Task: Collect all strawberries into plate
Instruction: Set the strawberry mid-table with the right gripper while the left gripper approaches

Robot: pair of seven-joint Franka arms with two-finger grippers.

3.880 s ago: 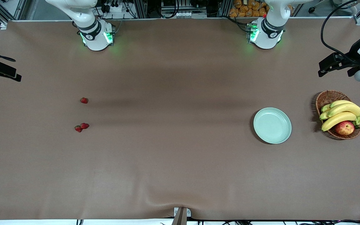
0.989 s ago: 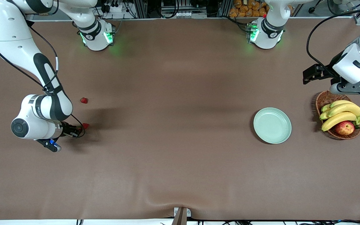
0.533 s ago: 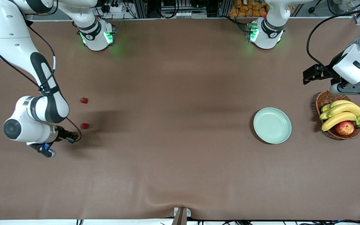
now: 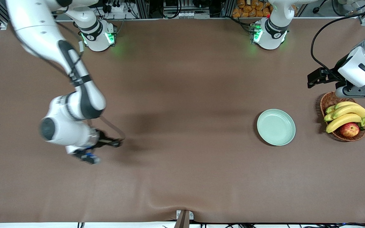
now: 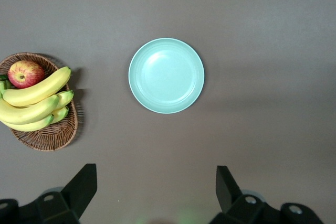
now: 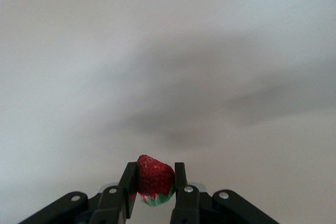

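Right wrist view: a strawberry [image 6: 154, 180] is being pinched in right jaws over the tabletop [image 4: 182, 177]; plate [image 4: 276, 127] is lying empty; left jaws are being held spread above the basket [image 4: 331, 98], waiting.

right hand [image 6: 156, 190] pinches a strawberry [image 6: 155, 179] (green top down) — above bare tabletop [image 6: 168, 66].

a brown desk [image 4: 182, 177] carries a pale mint-green plate [image 4: 276, 127] toward the left arm's end, with a wicker basket [image 4: 330, 98] of bananas [image 4: 344, 115] and an apple [image 4: 349, 129] beside it.
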